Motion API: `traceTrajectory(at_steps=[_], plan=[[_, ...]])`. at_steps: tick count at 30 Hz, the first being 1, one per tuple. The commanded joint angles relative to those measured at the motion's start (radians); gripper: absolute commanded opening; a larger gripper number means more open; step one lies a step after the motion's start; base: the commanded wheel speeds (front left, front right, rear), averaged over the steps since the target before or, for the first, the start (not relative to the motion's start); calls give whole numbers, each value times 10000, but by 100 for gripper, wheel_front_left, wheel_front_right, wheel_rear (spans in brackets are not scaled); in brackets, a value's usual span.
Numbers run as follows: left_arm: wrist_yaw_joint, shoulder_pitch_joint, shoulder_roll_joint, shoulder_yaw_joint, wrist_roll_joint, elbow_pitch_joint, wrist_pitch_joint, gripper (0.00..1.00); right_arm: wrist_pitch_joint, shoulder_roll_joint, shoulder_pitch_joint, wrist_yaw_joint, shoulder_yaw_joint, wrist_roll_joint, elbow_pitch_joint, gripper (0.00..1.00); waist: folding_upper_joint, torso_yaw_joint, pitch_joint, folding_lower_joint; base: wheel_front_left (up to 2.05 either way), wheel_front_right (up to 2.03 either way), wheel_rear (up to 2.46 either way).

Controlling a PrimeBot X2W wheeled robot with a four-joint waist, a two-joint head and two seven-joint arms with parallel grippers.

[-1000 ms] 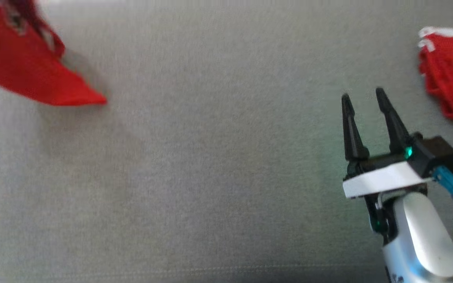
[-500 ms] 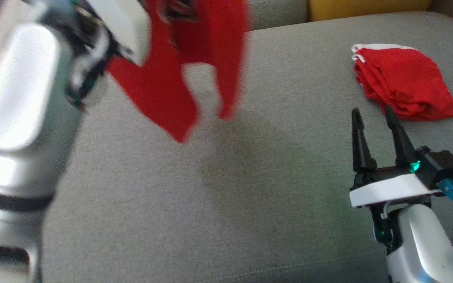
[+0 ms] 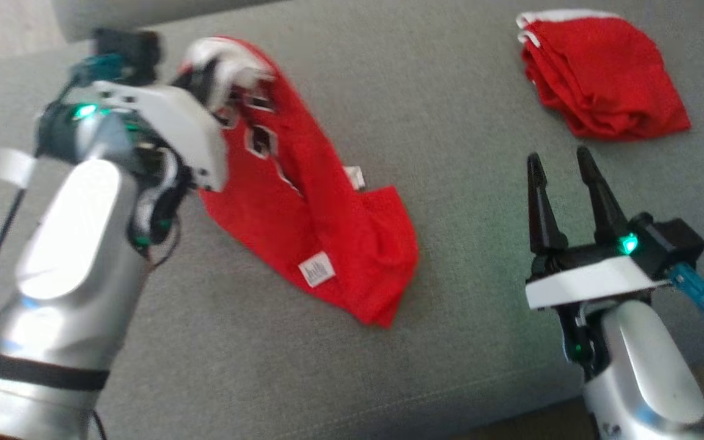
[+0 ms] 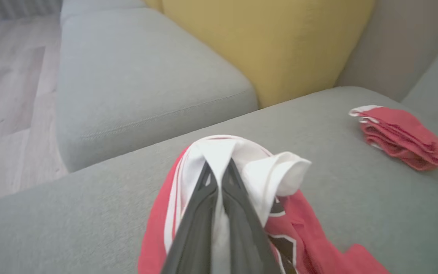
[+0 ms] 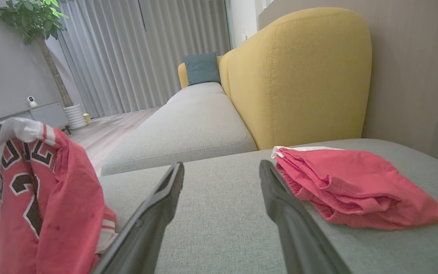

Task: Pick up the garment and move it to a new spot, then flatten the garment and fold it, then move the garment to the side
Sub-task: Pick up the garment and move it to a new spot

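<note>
The garment [image 3: 321, 226] is a red jersey with white trim and dark numbers. Its upper end hangs from my left gripper [image 3: 214, 82], and its lower part lies bunched on the grey sofa seat [image 3: 450, 153]. In the left wrist view the two dark fingers [image 4: 238, 198] are shut on the garment's [image 4: 318, 255] white edge, and my left gripper [image 4: 217, 167] pinches it at the tips. My right gripper [image 3: 563, 162] stands open at the lower right, above bare cushion, with nothing between its fingers. The right wrist view shows the garment [image 5: 51, 198] hanging at left of my right gripper [image 5: 221, 167].
A second red cloth [image 3: 602, 79] lies folded at the far right of the seat, also seen as a folded red cloth [image 5: 352, 186] just right of my right fingers. A yellow backrest [image 5: 299, 76] stands behind. The seat's front edge [image 3: 388, 409] runs below my arms.
The head camera has swung. My left arm has come lower with the garment, whose lower part now rests on the seat instead of dangling in the air. The right gripper stays open.
</note>
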Motion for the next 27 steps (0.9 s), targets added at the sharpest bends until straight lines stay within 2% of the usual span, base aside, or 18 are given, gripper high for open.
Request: traceTrajectory(at_steps=[1, 6, 10, 11, 12, 20, 27], plan=[[67, -612, 417, 511, 45, -246, -144, 0, -115, -14, -399, 65, 247, 72, -293, 100, -1, -295, 358, 0, 0, 0, 0], [318, -825, 760, 1077, -19, 1177, -906, 0, -153, -14, -590, 65, 402, 154, -176, 100, -1, -455, 746, 0, 0, 0, 0], [284, -828, 889, 1342, -185, 2173, -1407, 1, -163, -14, -684, 65, 496, 188, -140, 100, -1, -455, 865, 0, 0, 0, 0], [240, -804, 888, 1374, -234, 2373, -1516, 57, -164, -14, -694, 65, 523, 187, -148, 100, -1, -432, 871, 0, 0, 0, 0], [177, -779, 877, 1383, -271, 2548, -1630, 100, -164, -14, -694, 65, 542, 182, -154, 100, -1, -393, 861, 0, 0, 0, 0], [-651, -790, 910, 1365, -448, 3227, -2878, 100, -166, -14, -505, 65, 624, 45, -84, 100, -1, 135, 297, 0, 0, 0, 0], [-798, 229, 590, 1337, -588, 2382, -4219, 100, -167, -14, -57, 65, 575, -140, 135, 100, -1, 796, -697, 0, 0, 0, 0]])
